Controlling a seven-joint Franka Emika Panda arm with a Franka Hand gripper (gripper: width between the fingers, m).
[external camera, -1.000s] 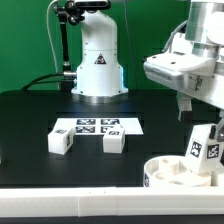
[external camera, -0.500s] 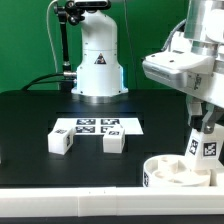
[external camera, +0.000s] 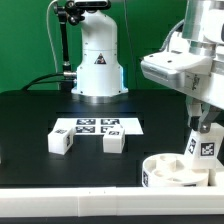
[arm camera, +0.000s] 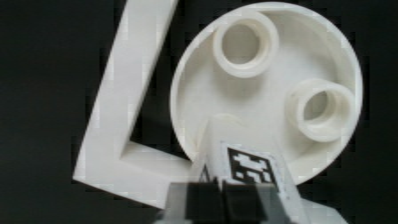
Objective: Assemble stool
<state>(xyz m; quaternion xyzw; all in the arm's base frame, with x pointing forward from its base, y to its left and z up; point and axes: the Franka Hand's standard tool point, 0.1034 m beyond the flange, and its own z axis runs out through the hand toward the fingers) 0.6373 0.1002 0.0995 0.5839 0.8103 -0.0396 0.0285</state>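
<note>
My tool (external camera: pixel 203 124) is shut on nothing, by a stool leg (external camera: pixel 204 146) standing upright on the seat disc (external camera: pixel 170 173) directly beneath. I judge the leg to be light, rigid, smooth plastic, best gripped on its flat sides. The black worktop (external camera: pixel 30 120) is flat, and two spare legs (external camera: pixel 61 141) lie well apart from the tool.

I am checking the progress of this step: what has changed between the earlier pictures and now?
The gripper closed on nothing; one upright leg turned a little about its own axis and shifted slightly toward the exterior view's left, on the seat. Nothing was let go. The two loose legs and the marker board stayed in place; the seat shifted slightly left too.
</note>
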